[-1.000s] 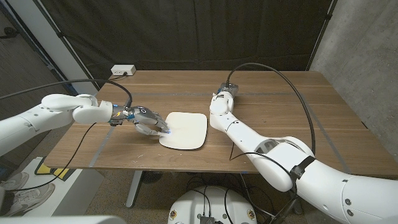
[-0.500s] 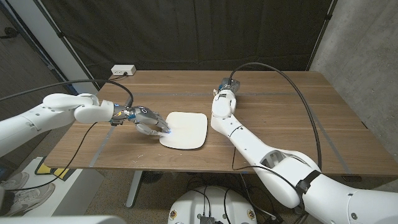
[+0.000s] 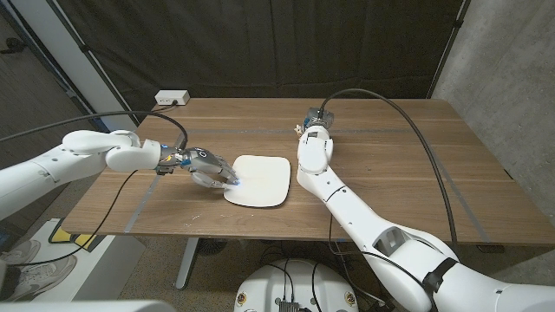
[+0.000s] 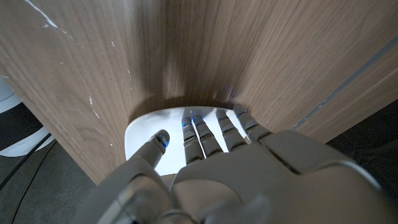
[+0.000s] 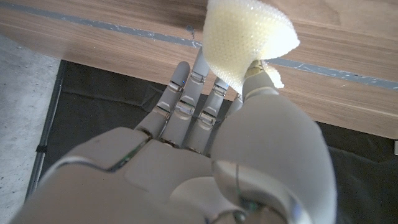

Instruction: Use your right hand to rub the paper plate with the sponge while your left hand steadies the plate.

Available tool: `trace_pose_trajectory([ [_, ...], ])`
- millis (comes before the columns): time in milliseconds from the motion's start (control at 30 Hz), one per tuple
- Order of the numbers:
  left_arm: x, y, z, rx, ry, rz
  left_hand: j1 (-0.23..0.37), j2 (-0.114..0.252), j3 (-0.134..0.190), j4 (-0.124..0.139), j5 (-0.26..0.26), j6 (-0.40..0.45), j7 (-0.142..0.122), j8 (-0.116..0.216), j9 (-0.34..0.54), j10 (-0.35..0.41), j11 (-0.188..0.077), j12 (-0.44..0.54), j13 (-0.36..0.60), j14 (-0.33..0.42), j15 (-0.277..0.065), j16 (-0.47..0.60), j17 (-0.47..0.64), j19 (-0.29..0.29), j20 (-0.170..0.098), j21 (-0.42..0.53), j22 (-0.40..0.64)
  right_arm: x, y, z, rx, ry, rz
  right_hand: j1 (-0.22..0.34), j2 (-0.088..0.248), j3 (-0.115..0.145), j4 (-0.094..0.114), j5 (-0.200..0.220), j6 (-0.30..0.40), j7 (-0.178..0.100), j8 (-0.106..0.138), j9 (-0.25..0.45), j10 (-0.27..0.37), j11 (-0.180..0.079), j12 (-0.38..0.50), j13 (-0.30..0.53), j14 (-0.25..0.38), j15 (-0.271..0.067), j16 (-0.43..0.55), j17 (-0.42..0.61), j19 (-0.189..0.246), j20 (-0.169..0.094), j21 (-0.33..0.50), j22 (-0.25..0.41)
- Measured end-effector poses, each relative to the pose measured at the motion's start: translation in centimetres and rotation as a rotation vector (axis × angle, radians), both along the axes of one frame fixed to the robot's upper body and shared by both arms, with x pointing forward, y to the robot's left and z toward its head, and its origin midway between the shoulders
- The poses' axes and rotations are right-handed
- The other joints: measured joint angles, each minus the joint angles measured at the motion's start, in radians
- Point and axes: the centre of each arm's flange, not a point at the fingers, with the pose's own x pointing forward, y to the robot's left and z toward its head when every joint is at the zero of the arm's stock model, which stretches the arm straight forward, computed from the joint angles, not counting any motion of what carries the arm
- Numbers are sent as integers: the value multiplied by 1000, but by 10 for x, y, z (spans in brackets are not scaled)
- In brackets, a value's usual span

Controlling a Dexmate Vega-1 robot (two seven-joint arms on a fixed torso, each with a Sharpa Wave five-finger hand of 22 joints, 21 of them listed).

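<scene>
In the head view, the paper plate (image 3: 257,181), a white rounded square, lay on the wooden desk (image 3: 390,147). The left hand (image 3: 208,171) pressed its fingers on the plate's left edge. The right hand (image 3: 314,132) hovered beyond the plate's far right corner; rubbing well would mean lowering it onto the plate's open centre, strokes light.

The left wrist view showed the fingers (image 4: 205,127) side by side, tips on the smooth plate rim.

In the right wrist view, the fingers (image 5: 205,78) pinched a pale yellow, pitted sponge (image 5: 245,40), squeezed into a fold.

curtained lab, black drapes (image 3: 260,43)
</scene>
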Motion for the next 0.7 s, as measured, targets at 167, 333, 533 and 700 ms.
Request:
trace_pose_trajectory([
  [167,1,-2,0,-3,-1,-3,0,0,0,0,0,-2,2,0,0,-2,2,0,0,0,0,0,0,0,0,0,0,-7,6,-4,-30,5,44,0,0,1,1,0,0,0,-2,0,0,0,-4,1,1,1,-6,0,-6,-5,6,3],
  [333,1,-4,0,-5,-1,-7,0,0,0,0,0,-5,5,0,0,-2,2,-4,0,-2,2,0,0,0,0,0,0,-12,14,-8,-70,7,93,0,0,1,1,0,5,-2,-5,0,0,0,-4,5,1,1,-15,0,-14,-3,12,3],
  [533,1,-5,1,-5,-2,-9,0,0,4,4,0,-5,6,0,0,-2,2,-2,0,-5,5,0,0,0,0,0,0,-17,21,-10,-101,7,137,0,0,1,1,-1,9,-2,-10,0,4,3,-5,5,1,1,-15,0,-23,-1,20,7],
  [700,1,-5,1,-6,-2,-9,0,0,7,1,0,-11,11,-1,0,-7,7,-2,0,-9,2,0,0,0,0,0,0,-22,28,-12,-118,12,174,4,-4,1,1,-3,14,0,-12,0,4,3,-7,5,1,1,-15,0,-23,-1,27,7],
])
